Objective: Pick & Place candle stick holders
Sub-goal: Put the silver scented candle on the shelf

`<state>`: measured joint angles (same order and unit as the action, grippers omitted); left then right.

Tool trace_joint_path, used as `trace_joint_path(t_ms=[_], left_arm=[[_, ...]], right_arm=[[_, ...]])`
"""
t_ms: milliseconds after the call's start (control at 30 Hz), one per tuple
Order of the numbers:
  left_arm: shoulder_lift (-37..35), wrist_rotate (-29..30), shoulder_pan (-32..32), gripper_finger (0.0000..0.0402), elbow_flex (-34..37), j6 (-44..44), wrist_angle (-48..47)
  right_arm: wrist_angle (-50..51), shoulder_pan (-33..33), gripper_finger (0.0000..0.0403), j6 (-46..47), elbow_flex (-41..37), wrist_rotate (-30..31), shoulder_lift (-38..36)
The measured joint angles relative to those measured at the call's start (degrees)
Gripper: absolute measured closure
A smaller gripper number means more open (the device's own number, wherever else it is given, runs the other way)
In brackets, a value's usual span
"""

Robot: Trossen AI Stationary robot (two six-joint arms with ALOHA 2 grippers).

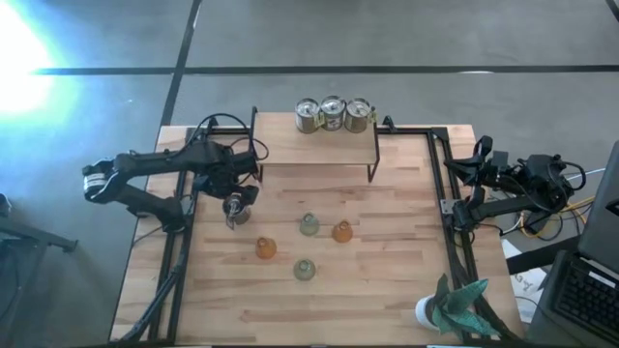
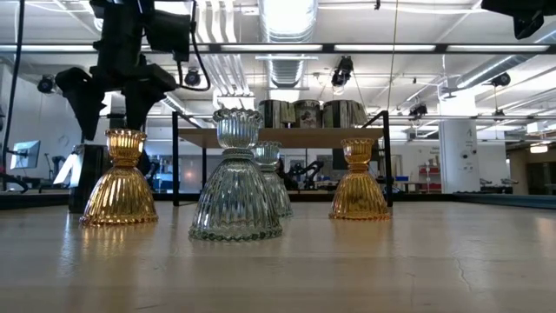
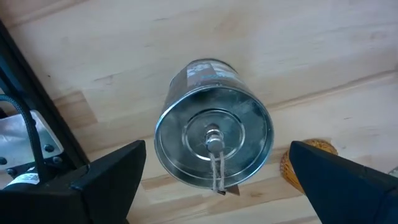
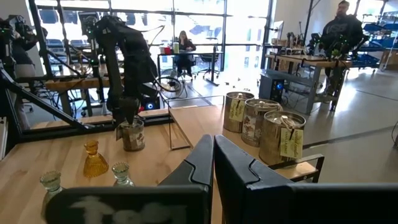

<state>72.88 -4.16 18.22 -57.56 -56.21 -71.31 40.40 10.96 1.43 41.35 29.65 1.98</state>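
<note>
Three silvery can-like candle stick holders point(image 1: 334, 114) stand in a row on a raised wooden shelf point(image 1: 314, 147) at the table's far side. Another silvery holder point(image 3: 213, 140) stands upright on the table at the left. My left gripper point(image 1: 235, 206) hangs over it, pointing down and open, one finger on each side and a gap to each. On the table's middle stand two amber glass holders point(image 1: 266, 248) point(image 1: 341, 231) and two pale green ones point(image 1: 309, 225) point(image 1: 305, 270). My right gripper point(image 4: 213, 155) waits shut at the table's right edge, holding nothing.
A white pot with teal leaves point(image 1: 450, 309) stands at the near right corner. The black frame rails point(image 1: 447, 193) run along the table's sides. Bare wood lies near the front edge. People show in the room beyond.
</note>
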Motion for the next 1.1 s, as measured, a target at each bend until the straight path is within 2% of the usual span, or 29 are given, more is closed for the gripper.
trace_joint_path(t_ms=[600, 1100], left_arm=[[0.0, -0.7, -1.2, 0.0002, 5.7, -2.3, 5.9], [0.0, 0.2, -1.2, 0.0002, 13.6, -3.9, 15.1]], right_arm=[[0.0, 0.0, 0.0394, 0.0, 0.0, 0.0, 0.0], [0.0, 0.0, 0.0394, -0.1, 0.0, 0.0, 0.0]])
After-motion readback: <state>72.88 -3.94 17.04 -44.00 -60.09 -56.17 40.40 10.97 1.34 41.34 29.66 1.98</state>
